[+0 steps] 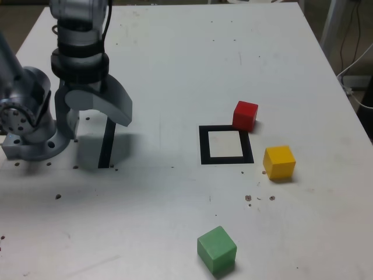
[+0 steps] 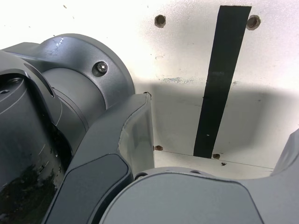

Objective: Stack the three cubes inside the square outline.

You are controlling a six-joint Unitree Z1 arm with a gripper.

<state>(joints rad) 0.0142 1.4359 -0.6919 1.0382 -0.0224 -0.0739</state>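
White tabletop (image 1: 175, 70) fills most of the exterior view. At centre right we see the square outline (image 1: 226, 161), its pale middle holding nothing. We find the red cube (image 1: 245, 115) touching its upper right corner, the yellow cube (image 1: 279, 161) just beside its right edge, and the green cube (image 1: 217, 249) well apart at bottom centre. At upper left our gripper (image 1: 96, 108) hangs over a black strip (image 2: 222, 79), gripping nothing; it stands wide open.
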